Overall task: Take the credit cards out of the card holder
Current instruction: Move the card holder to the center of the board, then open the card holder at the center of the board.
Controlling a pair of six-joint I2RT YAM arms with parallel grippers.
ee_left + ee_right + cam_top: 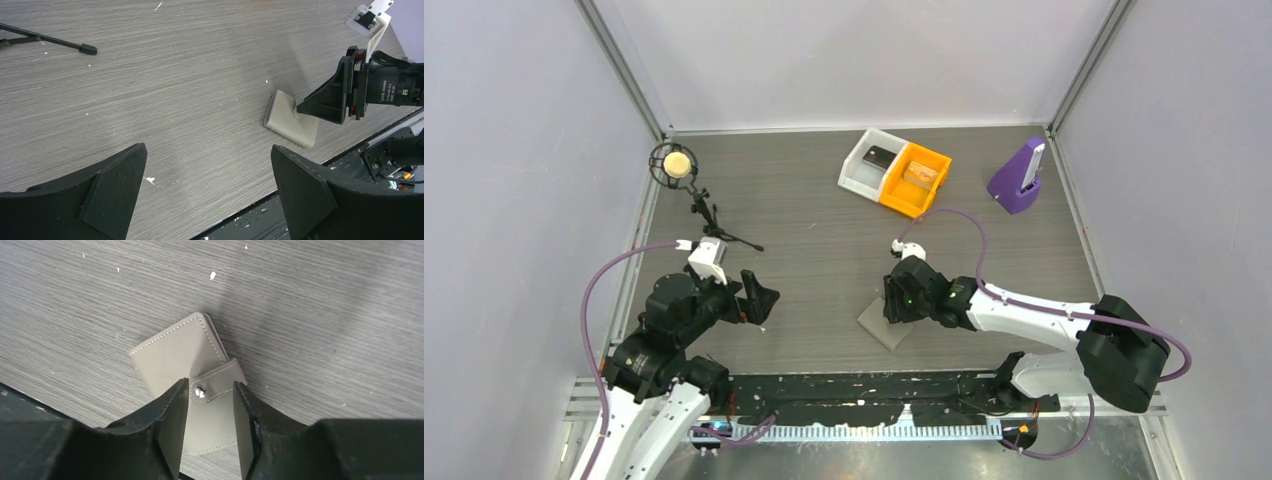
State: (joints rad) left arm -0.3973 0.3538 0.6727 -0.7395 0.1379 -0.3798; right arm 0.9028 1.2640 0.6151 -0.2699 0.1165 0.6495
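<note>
While flat on the table (pixel 824 220), card holder (pixel 170 352), tab (pixel 222 376) between parted right gripper (pixel 211 387); left gripper (pixel 207 149) wide apart.

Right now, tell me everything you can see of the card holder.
The card holder is closed: a flat, grey-brown, leather-like rectangle with pale edge stitching. A tab with a metal snap folds over it. It lies flat on the table near its front edge, the right end effector straddling the tab; contact unclear.
</note>
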